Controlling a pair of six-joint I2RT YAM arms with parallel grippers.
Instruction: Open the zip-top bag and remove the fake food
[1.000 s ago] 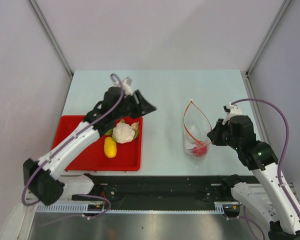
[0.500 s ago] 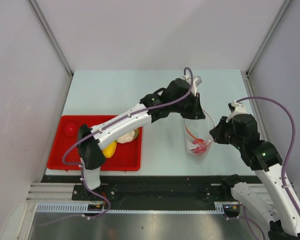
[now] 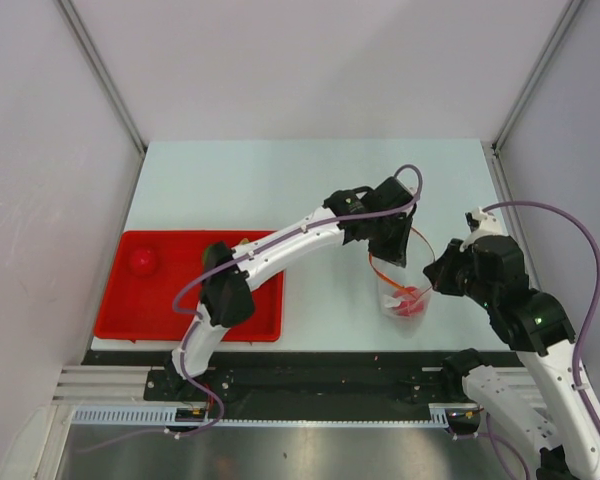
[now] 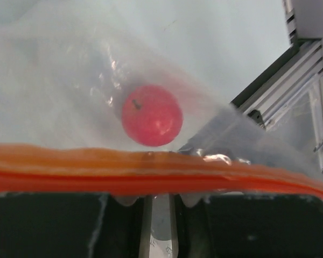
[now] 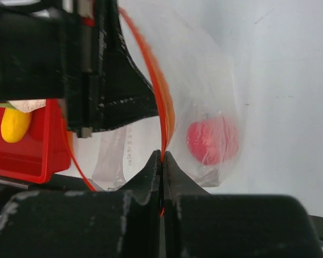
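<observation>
Zip-top bag sits right of centre in the top view, mouth open. Its red zip strip loops toward the upper part of the frame, and its closed end lies close to the table's lower edge and the black rail below it.

R pincer comes in from the right. In the R wrist view its jaws are pinched together on the strip at the bag's rim. L pincer hangs over the bag mouth at its upper-left side. In the L wrist view the strip blurs across the tips; the jaws are nearly shut, but can't tell if they're gripping.

One piece of fake food, the bagged red ball, lies inside near the closed end, w/ plastic all round it.

Open room: bare table across the whole upper part of the frame, plus a strip between the bag and the red tray. It's tight on the right, where the R arm fills the space to the table edge and side wall.

In the way: L arm runs diagonally from lower left over the tray's right half and hides what's under it in the top view. Loose red ball sits in the tray's upper-left corner, well apart from the bag. The R wrist view catches a yellow oval in the tray, w/ a whitish piece just above it.
</observation>
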